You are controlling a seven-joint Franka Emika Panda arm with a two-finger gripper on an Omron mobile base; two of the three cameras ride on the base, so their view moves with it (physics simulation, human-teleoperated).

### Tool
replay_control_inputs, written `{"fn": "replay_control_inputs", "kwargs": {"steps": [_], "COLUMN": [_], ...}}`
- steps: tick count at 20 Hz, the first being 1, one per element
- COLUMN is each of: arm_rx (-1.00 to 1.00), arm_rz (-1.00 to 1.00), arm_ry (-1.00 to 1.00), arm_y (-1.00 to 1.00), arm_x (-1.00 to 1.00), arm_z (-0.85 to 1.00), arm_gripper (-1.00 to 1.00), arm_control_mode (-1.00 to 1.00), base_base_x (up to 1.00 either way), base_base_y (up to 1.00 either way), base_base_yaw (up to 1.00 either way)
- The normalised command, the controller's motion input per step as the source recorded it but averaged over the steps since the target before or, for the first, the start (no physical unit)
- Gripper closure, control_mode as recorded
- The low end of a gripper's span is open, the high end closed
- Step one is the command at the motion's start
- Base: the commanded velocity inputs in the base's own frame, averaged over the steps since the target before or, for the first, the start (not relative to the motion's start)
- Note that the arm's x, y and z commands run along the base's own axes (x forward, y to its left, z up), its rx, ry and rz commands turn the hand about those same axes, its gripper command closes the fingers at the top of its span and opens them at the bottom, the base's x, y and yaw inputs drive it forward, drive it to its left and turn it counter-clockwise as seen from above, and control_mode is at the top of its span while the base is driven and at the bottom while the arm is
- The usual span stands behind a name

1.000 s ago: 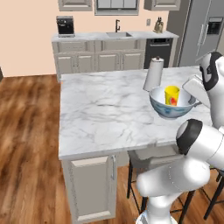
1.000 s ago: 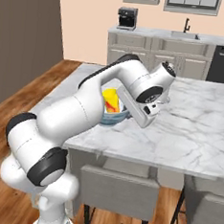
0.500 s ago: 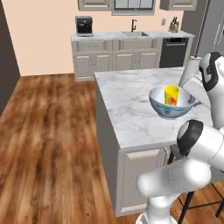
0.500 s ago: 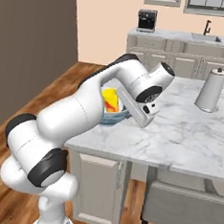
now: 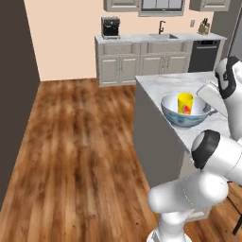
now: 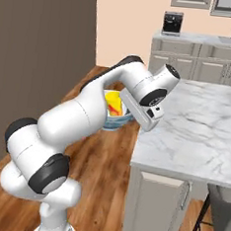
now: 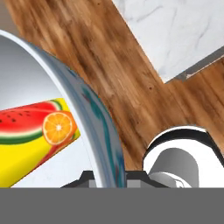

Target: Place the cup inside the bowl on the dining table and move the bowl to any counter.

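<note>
1. Gripper first, from the left base view: the hand sits at the right rim of the bowl (image 5: 185, 116), where the white arm reaches in from the right edge. Its fingers are hidden there, so their grip can't be read from this side. The bowl hangs off the edge of the dining table (image 5: 163, 83), over the floor. The cup (image 5: 185, 103) stands upright inside it, yellow with a red mark on its side.

2. Same view, farther back: the counter (image 5: 156, 38) runs along the far wall over beige cabinets, with a black coffee machine (image 5: 110, 27) at its left end and a sink tap (image 5: 162, 26) near the middle. Wooden floor (image 5: 75, 151) lies between it and the table.

3. Right base view: the arm bends across the frame, and the bowl (image 6: 118, 121) peeks out behind the forearm, off the table's left edge and over the floor. A bit of the yellow cup (image 6: 114, 102) shows inside. The marble table (image 6: 206, 125) spreads away to the right, and the coffee machine (image 6: 172, 23) stands on the far counter (image 6: 203, 40).

4. Hand view: the gripper (image 7: 109, 177) is clamped on the bowl's rim (image 7: 89, 109), one dark tip on each side of the wall. The cup (image 7: 35, 131) lies against the white inside, showing watermelon and orange-slice pictures. Floor and a table corner (image 7: 175, 30) lie below.
</note>
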Motion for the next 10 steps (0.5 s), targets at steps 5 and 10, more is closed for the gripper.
{"fn": "replay_control_inputs", "kwargs": {"steps": [5,10], "arm_rx": [0.0,0.0], "arm_rz": [0.0,0.0], "arm_ry": [0.0,0.0], "arm_y": [0.0,0.0], "arm_x": [0.0,0.0], "arm_z": [0.0,0.0], "arm_gripper": [1.0,1.0], "arm_control_mode": [1.0,1.0], "base_base_x": [0.26,0.82], "base_base_y": [1.0,0.92], "base_base_yaw": [0.0,0.0]}}
